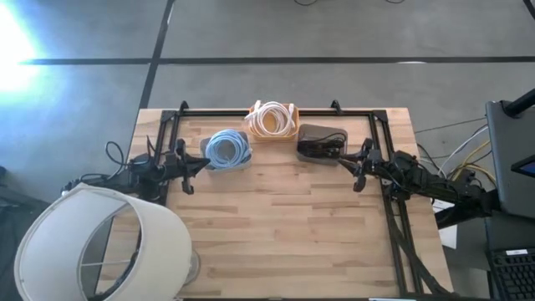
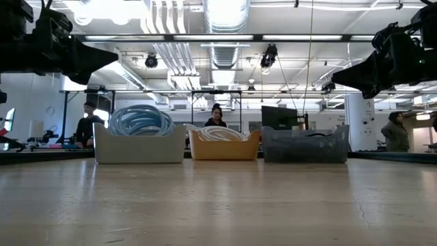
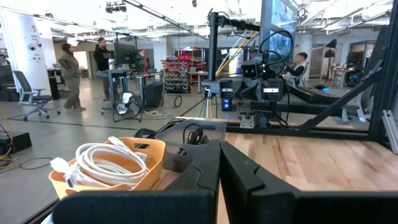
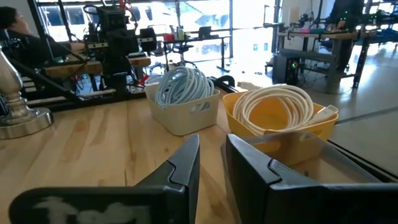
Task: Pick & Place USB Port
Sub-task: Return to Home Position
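Observation:
Three bins stand in a row near the table's far edge: a pale bin with a coiled blue cable (image 1: 227, 151) (image 4: 184, 94), an orange bin with a coiled white cable (image 1: 272, 120) (image 3: 112, 165) (image 4: 280, 115), and a dark bin with black cables (image 1: 322, 143) (image 2: 304, 144). My left gripper (image 1: 203, 163) (image 3: 220, 163) hovers just left of the blue-cable bin, fingers shut and empty. My right gripper (image 1: 343, 160) (image 4: 211, 163) hovers just right of the dark bin, open by a narrow gap and empty. Both point toward the table's middle, above the tabletop.
A white lampshade (image 1: 92, 247) stands over the table's near left corner; its metal base (image 4: 15, 106) rests on the wood. Black frame rails (image 1: 276, 111) run along the far edge and both sides. Bare wood (image 1: 276, 226) lies in the middle and near half. People stand in the room behind.

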Available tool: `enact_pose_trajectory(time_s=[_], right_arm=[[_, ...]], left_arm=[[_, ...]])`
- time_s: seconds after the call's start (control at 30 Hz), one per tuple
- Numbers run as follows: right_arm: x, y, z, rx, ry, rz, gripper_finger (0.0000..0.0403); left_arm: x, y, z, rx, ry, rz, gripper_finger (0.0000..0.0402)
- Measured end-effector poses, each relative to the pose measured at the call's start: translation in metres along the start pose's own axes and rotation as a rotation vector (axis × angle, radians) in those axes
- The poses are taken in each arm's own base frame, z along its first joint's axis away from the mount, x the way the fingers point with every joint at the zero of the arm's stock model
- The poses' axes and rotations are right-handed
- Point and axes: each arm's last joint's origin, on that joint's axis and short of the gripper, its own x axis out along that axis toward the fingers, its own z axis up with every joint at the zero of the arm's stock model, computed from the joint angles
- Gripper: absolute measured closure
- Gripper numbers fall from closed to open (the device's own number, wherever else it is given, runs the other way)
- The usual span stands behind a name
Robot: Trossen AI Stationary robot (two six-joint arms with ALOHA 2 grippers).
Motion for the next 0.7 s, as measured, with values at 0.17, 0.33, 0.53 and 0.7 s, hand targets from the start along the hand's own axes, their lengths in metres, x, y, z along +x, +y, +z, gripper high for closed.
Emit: enact_pose_trajectory(time_s=[0.17,0.33,0.53,0.7], right_arm=[[0.0000,0.0000,0.0000,0.002,0.000,0.000,0.0319],[0.0000,0.0000,0.0000,0.000,0.000,0.000,0.0313],[0.0000,0.0000,0.0000,0.002,0.000,0.000,0.0315],[0.0000,0.0000,0.0000,0.002,0.000,0.001,0.0325]], left_arm=[[0.0000,0.0000,0.0000,0.000,0.000,0.000,0.0388],[0.0000,0.0000,0.0000,0.000,0.000,0.000,0.0388],[0.0000,0.0000,0.0000,0.000,0.000,0.000,0.0388],[0.0000,0.0000,0.0002,0.000,0.000,0.000,0.0388]])
